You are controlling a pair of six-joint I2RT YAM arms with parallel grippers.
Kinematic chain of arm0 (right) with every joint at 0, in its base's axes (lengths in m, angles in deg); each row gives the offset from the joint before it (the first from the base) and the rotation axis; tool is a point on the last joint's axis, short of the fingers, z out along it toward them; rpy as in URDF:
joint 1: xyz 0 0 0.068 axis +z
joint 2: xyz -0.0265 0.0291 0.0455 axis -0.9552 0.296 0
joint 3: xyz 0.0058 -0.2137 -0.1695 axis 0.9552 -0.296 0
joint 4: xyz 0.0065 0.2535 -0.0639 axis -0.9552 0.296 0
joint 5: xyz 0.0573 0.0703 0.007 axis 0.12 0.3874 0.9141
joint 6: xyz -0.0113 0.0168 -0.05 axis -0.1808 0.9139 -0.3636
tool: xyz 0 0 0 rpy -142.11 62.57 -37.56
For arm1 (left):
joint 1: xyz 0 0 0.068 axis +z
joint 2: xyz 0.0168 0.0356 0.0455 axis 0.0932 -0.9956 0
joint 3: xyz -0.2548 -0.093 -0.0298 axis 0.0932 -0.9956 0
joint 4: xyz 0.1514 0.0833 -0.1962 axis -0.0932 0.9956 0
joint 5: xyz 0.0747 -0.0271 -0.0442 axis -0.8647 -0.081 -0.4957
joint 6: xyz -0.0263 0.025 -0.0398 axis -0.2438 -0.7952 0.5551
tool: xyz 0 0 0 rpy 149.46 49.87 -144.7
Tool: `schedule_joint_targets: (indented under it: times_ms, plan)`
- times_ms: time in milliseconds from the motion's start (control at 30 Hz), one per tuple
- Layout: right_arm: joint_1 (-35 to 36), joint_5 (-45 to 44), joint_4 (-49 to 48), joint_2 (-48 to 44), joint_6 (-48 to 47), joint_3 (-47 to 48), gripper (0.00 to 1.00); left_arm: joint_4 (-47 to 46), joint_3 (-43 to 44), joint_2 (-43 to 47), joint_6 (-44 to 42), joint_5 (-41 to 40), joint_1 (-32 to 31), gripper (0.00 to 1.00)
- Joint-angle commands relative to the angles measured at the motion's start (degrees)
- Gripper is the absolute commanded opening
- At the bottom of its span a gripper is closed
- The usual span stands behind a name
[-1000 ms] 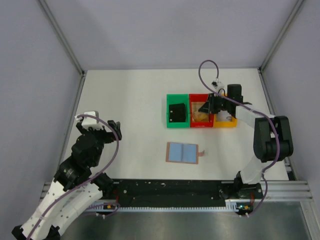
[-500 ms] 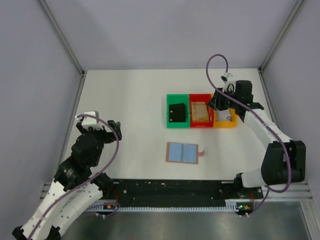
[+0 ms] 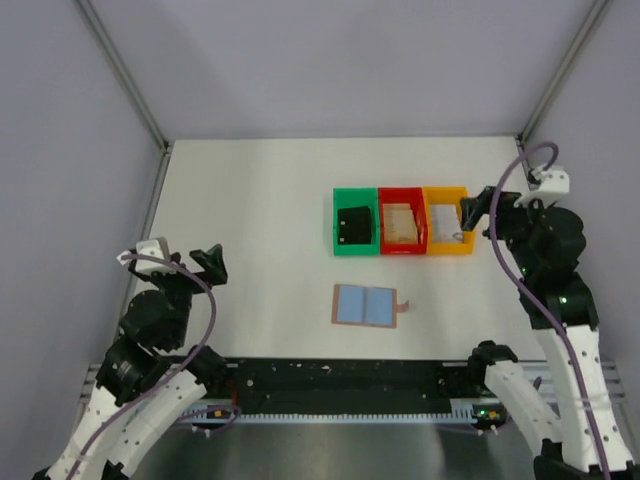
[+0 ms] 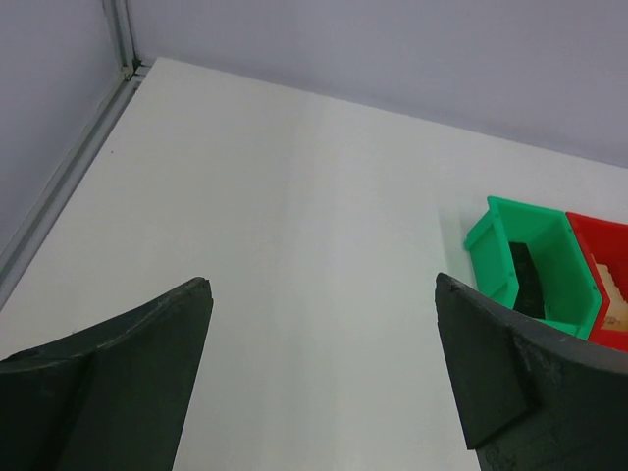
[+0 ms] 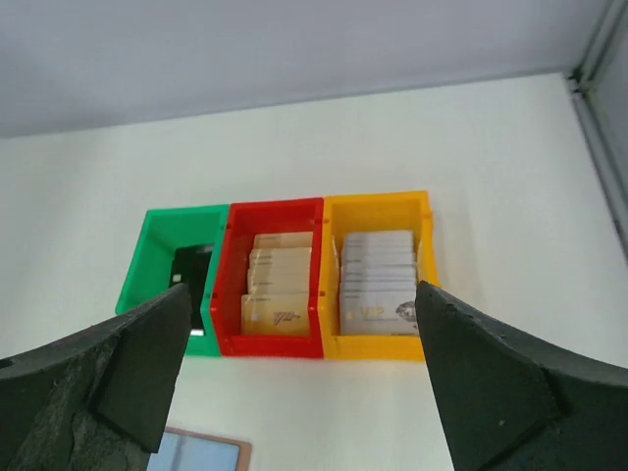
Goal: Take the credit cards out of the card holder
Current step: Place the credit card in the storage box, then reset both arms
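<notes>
The card holder (image 3: pixel 366 305) lies open on the white table, blue-grey face up, with its brown tab (image 3: pixel 403 303) on the right; its corner (image 5: pixel 201 454) shows in the right wrist view. Blue-grey and a brown rim show on that face. Black credit cards (image 3: pixel 352 225) (image 5: pixel 192 271) (image 4: pixel 528 281) lie in the green bin (image 3: pixel 340 222). My right gripper (image 3: pixel 487 207) (image 5: pixel 302 292) hangs open and empty, right of the bins. My left gripper (image 3: pixel 186 262) (image 4: pixel 324 285) is open and empty at the far left, well away from the holder.
A red bin (image 3: pixel 383 222) (image 5: pixel 275 344) holds gold cards (image 5: pixel 280 285). Beside it a yellow bin (image 3: pixel 447 250) (image 5: pixel 378 346) holds silver cards (image 5: pixel 378 280). The green bin (image 4: pixel 491 245) (image 5: pixel 147 265) stands left of these. Grey walls and metal posts enclose the table.
My right gripper has pulled back from above the red and yellow bins to the right and has opened. The left arm has shifted slightly to the left.
</notes>
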Motion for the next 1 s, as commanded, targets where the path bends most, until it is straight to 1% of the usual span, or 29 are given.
schedule_joint_targets:
  times_ms: [0, 67, 200, 300, 433, 567, 700, 867, 967]
  plan:
    - [0.44, -11.76, 6.57, -9.53, 1.59, 2.15, 0.96, -4.44, -0.58, 4.80, -0.06, -4.30, 0.23, 0.99]
    - [0.52, -13.35, 7.01, -14.19, 0.98, 1.45, 0.98, -5.40, -0.50, 7.08, -0.41, -4.48, 0.31, 0.98]
    - [0.53, -16.59, 8.06, -22.02, -2.00, -0.48, 0.99, -6.99, -1.29, 11.65, -0.68, -5.44, 0.31, 0.98]
    - [0.61, -19.85, 9.29, -25.20, -4.12, -0.84, 0.99, -7.78, -1.72, 14.38, -0.67, -7.03, 0.31, 0.98]
    - [1.93, -21.88, 10.26, -26.26, -4.48, -1.28, 0.98, -8.04, -3.04, 19.04, -1.73, -8.34, 0.31, 0.98]
    - [2.46, -23.20, 9.21, -26.17, -3.86, -2.51, 0.98, -8.31, -5.59, 21.68, -1.64, -7.65, 0.23, 0.98]
    - [2.46, -24.60, 8.42, -26.35, -3.68, -3.12, 0.99, -8.48, -5.50, 21.86, -2.17, -8.17, 0.31, 0.98]
    - [2.55, -31.27, 8.16, -26.70, -1.40, -3.65, 0.98, -7.96, -5.42, 21.77, -2.17, -9.75, 0.31, 0.98]
    - [2.55, -34.27, 8.16, -26.87, 0.09, -3.13, 0.99, -8.48, -5.59, 21.77, -2.43, -9.32, 0.31, 0.98]
